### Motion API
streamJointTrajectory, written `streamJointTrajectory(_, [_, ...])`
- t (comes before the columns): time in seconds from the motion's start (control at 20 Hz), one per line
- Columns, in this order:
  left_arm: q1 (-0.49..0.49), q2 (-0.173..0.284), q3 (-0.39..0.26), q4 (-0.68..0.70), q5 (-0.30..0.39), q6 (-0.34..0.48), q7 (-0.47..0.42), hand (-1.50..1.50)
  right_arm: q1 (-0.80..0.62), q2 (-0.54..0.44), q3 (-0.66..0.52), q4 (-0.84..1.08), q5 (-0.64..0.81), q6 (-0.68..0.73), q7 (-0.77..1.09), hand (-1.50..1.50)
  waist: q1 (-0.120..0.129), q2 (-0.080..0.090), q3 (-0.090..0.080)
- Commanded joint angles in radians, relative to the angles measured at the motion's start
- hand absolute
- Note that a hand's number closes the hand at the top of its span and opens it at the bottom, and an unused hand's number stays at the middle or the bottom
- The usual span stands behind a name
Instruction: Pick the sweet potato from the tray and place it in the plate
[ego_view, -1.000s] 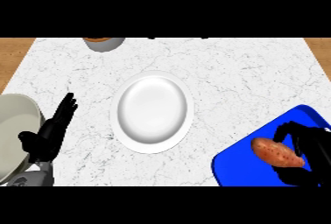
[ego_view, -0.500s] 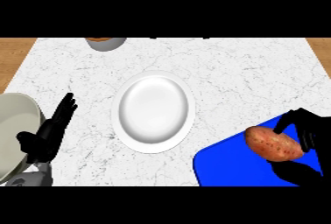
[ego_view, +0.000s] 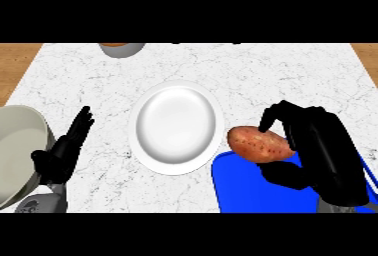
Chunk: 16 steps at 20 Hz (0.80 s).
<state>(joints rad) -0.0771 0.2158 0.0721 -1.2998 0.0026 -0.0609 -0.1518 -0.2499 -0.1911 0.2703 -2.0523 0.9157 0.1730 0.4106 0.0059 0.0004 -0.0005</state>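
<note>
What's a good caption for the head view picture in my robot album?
Right hand carries the sweet potato from blue tray toward white plate.

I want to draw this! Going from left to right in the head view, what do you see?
Grey bowl → left hand → white plate → sweet potato → right hand holding it, above the blue tray.
</note>
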Motion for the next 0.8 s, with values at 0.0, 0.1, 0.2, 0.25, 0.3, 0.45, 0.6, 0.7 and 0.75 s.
streamJointTrajectory(0.0, [0.013, -0.014, -0.001, -0.005, -0.013, 0.014, -0.023, 0.0, -0.184, 0.12, 0.071, 0.163, 0.052, 0.027, 0.091, 1.5, 0.01, 0.001, 0.0])
streamJointTrajectory(0.1, [-0.081, -0.026, 0.001, 0.035, -0.016, 0.03, 0.038, 0.0, -0.167, 0.155, 0.085, 0.239, 0.059, -0.023, 0.046, 1.5, 0.0, 0.001, 0.0])
streamJointTrajectory(0.2, [-0.006, -0.014, -0.005, -0.053, 0.004, -0.002, 0.045, 0.0, -0.195, 0.186, 0.149, 0.35, 0.069, -0.133, 0.064, 1.5, 0.011, 0.001, 0.0])
streamJointTrajectory(0.25, [0.026, -0.006, -0.002, -0.088, 0.014, -0.018, 0.069, 0.0, -0.227, 0.187, 0.158, 0.307, 0.05, -0.088, 0.123, 1.5, 0.006, -0.001, 0.0])
streamJointTrajectory(0.3, [-0.034, -0.016, 0.002, -0.017, 0.005, -0.006, 0.06, 0.0, -0.203, 0.188, 0.2, 0.385, 0.046, -0.184, 0.066, 1.5, 0.005, 0.001, 0.0])
streamJointTrajectory(0.45, [0.005, -0.032, -0.02, -0.049, -0.022, 0.009, 0.048, 0.0, -0.334, 0.19, 0.218, 0.561, 0.022, -0.282, 0.104, 1.5, 0.014, 0.002, 0.001])
streamJointTrajectory(0.6, [0.032, -0.02, 0.0, -0.028, -0.02, -0.007, -0.011, 0.0, -0.437, 0.19, 0.187, 0.706, -0.06, -0.314, 0.083, 1.5, 0.013, 0.002, 0.0])
streamJointTrajectory(0.7, [0.025, -0.031, -0.017, -0.055, -0.026, -0.004, 0.023, 0.0, -0.498, 0.191, 0.281, 0.76, -0.097, -0.394, 0.176, 1.5, 0.017, 0.002, 0.0])
streamJointTrajectory(0.75, [0.007, -0.02, 0.004, -0.005, -0.015, -0.021, -0.016, 0.0, -0.464, 0.191, 0.29, 0.842, -0.102, -0.483, 0.104, 1.5, 0.017, 0.004, 0.0])
